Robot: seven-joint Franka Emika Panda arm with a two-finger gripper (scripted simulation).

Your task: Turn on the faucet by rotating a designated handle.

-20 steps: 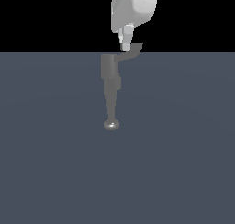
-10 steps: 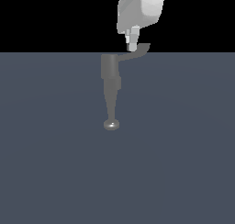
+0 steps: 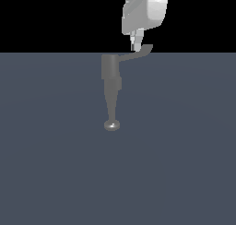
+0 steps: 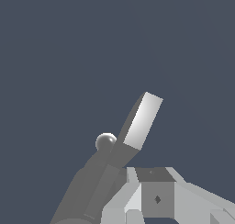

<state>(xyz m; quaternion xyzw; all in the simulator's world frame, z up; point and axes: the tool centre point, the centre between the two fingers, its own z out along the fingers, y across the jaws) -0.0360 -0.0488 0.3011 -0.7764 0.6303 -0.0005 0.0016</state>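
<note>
Grey faucet upright, spout tip shiny; flat handle juts toward exterior view's right.

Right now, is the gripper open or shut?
Cannot tell. The gripper sits at the handle of the faucet, but neither view separates its fingers clearly.
</note>
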